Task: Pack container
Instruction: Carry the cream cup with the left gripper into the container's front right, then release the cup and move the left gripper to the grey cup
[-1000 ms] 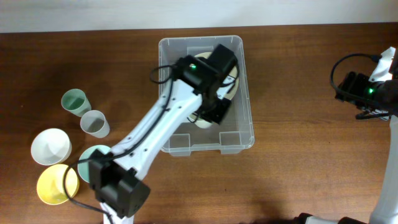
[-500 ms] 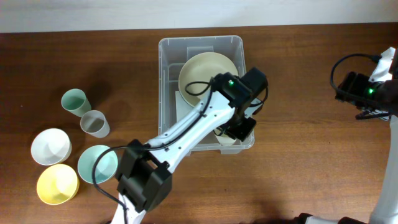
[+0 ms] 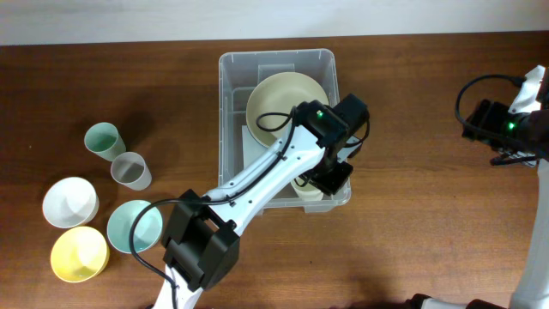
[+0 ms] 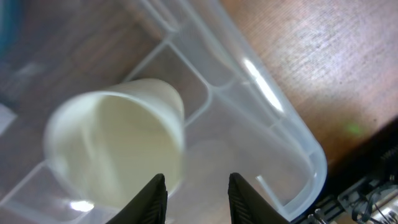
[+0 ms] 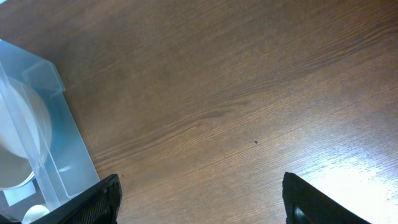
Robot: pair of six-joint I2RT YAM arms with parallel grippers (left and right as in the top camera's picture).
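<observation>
The clear plastic container (image 3: 230, 129) stands mid-table with a cream bowl (image 3: 287, 96) inside at its far end. My left gripper (image 3: 331, 178) is down in the container's near right corner. In the left wrist view my left gripper (image 4: 198, 199) is open. A cream cup (image 4: 118, 149) stands upright on the container floor, just left of the gap, against the container wall (image 4: 273, 106). The cup also shows in the overhead view (image 3: 309, 189). My right gripper (image 5: 199, 199) is open wide and empty over bare wood, far right of the container (image 5: 43, 130).
On the table's left stand a green cup (image 3: 103, 140), a grey cup (image 3: 130, 170), a white bowl (image 3: 70, 202), a yellow bowl (image 3: 79, 254) and a teal bowl (image 3: 135, 226). The right arm (image 3: 506, 129) is at the table's right edge.
My left gripper swung from the middle of the container to its near right corner, uncovering the cream bowl. The cream cup now stands in that corner. The right arm has not moved.
</observation>
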